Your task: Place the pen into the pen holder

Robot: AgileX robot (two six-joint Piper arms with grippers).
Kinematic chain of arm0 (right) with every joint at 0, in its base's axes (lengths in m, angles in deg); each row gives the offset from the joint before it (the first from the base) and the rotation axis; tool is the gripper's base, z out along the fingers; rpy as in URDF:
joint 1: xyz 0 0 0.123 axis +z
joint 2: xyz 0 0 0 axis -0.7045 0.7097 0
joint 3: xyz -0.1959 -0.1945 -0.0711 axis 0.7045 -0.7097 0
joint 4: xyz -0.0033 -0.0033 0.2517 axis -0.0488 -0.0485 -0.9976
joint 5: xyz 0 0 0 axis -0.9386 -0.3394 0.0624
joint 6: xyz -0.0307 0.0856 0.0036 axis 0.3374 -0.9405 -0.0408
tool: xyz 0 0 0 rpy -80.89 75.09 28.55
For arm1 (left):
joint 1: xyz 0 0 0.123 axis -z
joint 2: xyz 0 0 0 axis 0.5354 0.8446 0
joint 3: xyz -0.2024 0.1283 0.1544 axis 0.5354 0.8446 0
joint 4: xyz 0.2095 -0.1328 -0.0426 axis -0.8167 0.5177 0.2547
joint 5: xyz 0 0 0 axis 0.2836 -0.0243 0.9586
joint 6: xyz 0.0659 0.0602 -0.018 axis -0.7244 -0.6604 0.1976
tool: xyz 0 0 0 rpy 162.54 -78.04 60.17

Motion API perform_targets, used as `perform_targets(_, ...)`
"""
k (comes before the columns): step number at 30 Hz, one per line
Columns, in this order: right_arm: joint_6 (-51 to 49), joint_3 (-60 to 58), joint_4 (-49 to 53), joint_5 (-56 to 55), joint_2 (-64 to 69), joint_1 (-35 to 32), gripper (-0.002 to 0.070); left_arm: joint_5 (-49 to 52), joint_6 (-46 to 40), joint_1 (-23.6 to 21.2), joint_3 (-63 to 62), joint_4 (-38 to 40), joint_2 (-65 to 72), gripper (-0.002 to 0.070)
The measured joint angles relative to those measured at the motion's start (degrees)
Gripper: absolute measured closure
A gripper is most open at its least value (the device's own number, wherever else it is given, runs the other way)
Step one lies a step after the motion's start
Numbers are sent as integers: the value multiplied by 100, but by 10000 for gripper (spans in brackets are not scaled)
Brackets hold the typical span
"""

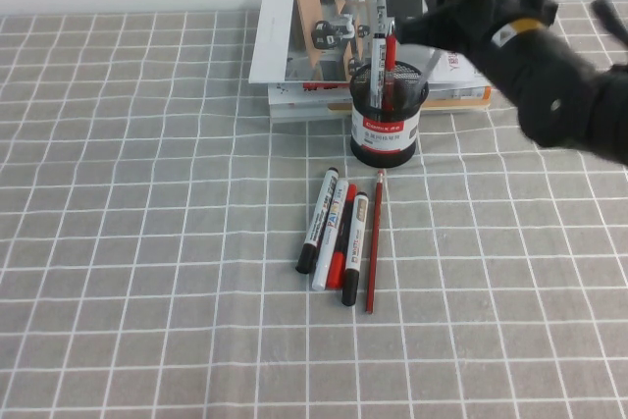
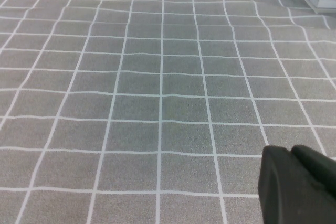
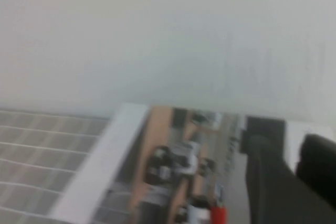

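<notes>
The black wire-mesh pen holder with its white label band stands in front of the books. A white marker and a red-capped marker stand up in it. A slim grey pen leans out over its right rim. My right gripper hovers above and just right of the holder, blurred; in the right wrist view its fingers stand slightly apart with nothing between them. My left gripper shows only in the left wrist view, fingers together, empty, low over bare cloth.
Three fat white markers and a thin red pencil lie side by side in front of the holder. A stack of books lies behind it against the wall. A grey checked cloth covers the table.
</notes>
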Motion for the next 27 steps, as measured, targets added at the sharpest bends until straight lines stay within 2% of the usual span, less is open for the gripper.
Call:
perform_targets(2, 82, 0, -18, 357, -410, 31, 619, 0, 0, 0, 0, 0, 0, 678)
perform_targets(6, 129, -122, -181, 890, -1396, 41, 675, 0, 0, 0, 0, 0, 0, 678)
perform_targets(14, 172, -947, -190, 2349, -3013, 41, 688, 0, 0, 0, 0, -16, 0, 678)
perform_targets(27, 759, -1328, 220, 6219, -4685, -119, 688, 0, 0, 0, 0, -20, 0, 678)
